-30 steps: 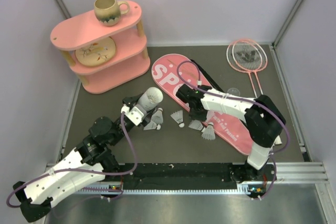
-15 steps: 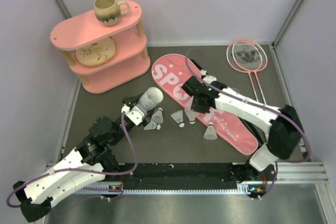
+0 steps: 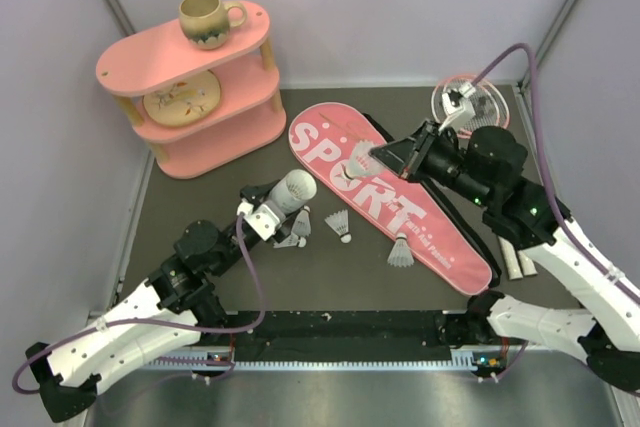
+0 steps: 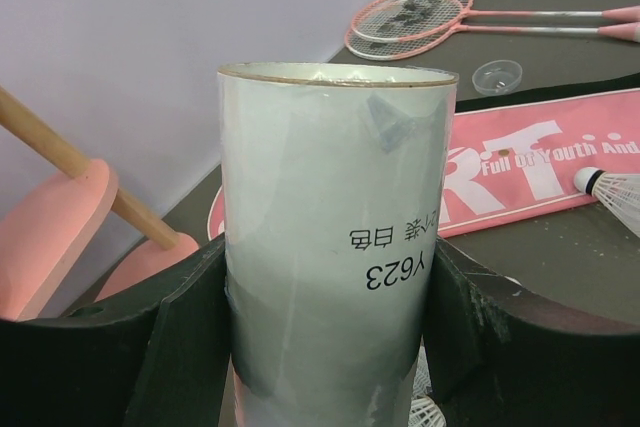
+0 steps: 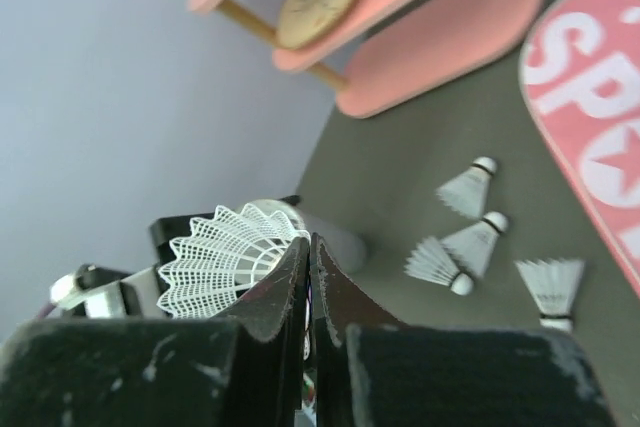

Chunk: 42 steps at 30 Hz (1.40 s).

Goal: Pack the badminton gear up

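Observation:
My left gripper [image 3: 266, 213] is shut on the long white tube [image 3: 287, 193], holding it tilted with its open mouth [image 4: 338, 72] up; black pads [image 4: 180, 337] press both sides. My right gripper [image 3: 378, 155] hangs above the pink SPORT bag [image 3: 400, 209], shut on the skirt of a white shuttlecock [image 5: 225, 255]. Several more shuttlecocks lie on the mat, one [image 3: 340, 226] left of the bag, one [image 3: 400, 253] on it, two [image 3: 295, 230] beside the tube. The pink rackets [image 3: 478, 109] lie at the back right, partly hidden by my right arm.
The pink three-tier shelf [image 3: 240, 132] stands at the back left with a brown mug [image 3: 207, 19] on top. A small clear lid [image 4: 497, 75] lies beside the bag. Grey walls close in the left, back and right sides.
My right gripper has closed on a shuttlecock by the bag and lifted it up. The left gripper and tube have barely shifted.

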Each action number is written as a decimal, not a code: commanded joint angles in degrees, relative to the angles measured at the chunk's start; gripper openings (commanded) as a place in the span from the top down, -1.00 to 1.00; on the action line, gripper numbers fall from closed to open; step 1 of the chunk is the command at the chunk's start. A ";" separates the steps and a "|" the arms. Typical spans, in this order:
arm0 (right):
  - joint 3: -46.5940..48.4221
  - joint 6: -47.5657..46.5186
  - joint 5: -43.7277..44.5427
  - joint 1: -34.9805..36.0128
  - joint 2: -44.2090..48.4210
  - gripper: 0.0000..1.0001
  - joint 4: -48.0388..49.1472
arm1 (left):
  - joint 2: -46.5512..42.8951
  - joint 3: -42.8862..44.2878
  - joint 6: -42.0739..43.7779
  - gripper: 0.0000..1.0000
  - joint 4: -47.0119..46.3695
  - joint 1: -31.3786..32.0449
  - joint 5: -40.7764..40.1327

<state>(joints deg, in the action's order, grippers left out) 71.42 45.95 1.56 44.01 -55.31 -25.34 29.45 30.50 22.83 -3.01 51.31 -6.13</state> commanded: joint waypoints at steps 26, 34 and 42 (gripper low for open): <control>3.11 -10.62 -12.90 6.35 -15.62 0.45 8.57 | 0.08 0.70 -0.07 0.56 -3.85 0.19 4.54; 3.02 -12.47 -16.15 6.44 -16.58 0.02 6.18 | 0.43 0.70 0.02 0.56 -4.20 0.11 4.98; 7.67 -11.59 -18.96 7.32 -23.87 -0.04 5.66 | 0.61 0.61 -0.07 0.56 -3.94 0.11 5.87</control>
<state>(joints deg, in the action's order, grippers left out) 74.39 34.96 -15.42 50.19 -76.12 -19.81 30.28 30.50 22.76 -3.05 51.33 -1.72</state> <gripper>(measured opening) 0.516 0.688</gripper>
